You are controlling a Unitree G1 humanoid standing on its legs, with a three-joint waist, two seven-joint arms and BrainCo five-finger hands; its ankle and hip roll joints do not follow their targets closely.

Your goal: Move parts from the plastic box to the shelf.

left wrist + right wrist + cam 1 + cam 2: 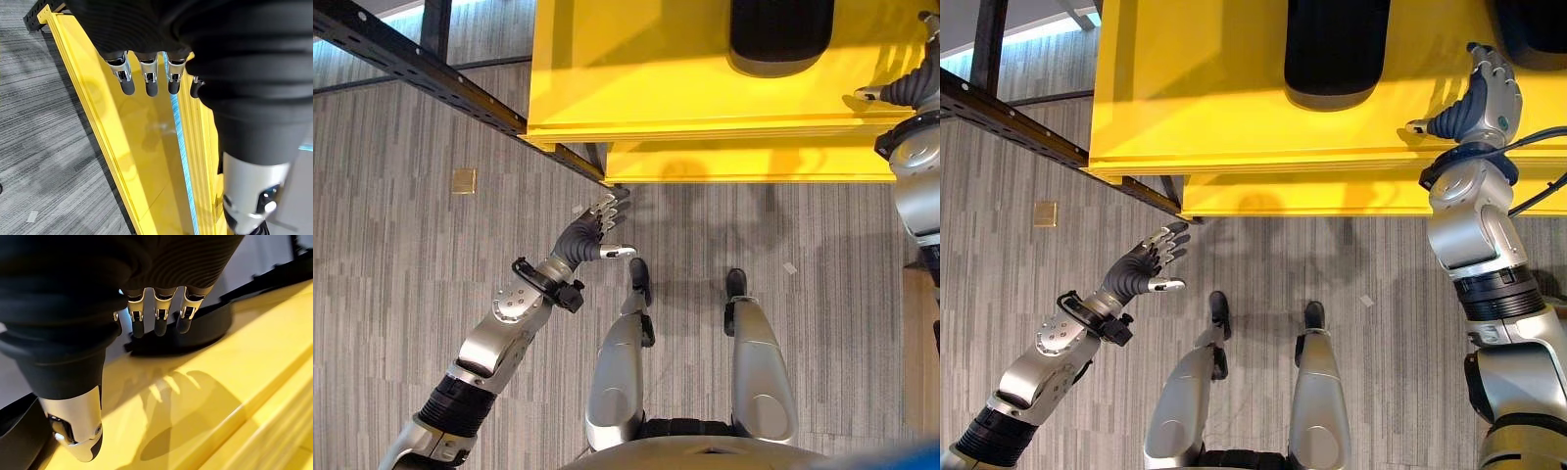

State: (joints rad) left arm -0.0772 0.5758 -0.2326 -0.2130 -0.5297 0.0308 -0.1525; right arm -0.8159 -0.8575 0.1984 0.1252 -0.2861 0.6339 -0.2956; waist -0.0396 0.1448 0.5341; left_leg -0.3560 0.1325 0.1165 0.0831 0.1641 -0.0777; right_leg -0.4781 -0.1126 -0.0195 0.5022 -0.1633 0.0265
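A black rounded part (1332, 49) lies on a yellow stepped surface (1214, 98), and a second black part (1538, 20) sits at its far right. My right hand (1484, 98) hovers open over the yellow top between the two parts and holds nothing. In the right wrist view its fingers (159, 316) hang straight just short of the black part (195, 333). My left hand (592, 230) is open above the carpet just below the yellow surface's front edge (705, 178). In the left wrist view its straight fingers (146, 81) point along that yellow edge (142, 147).
A black perforated rack beam (411, 64) runs diagonally at the left and passes under the yellow surface. On the grey carpet lie a small tan square (463, 180) and a white scrap (789, 267).
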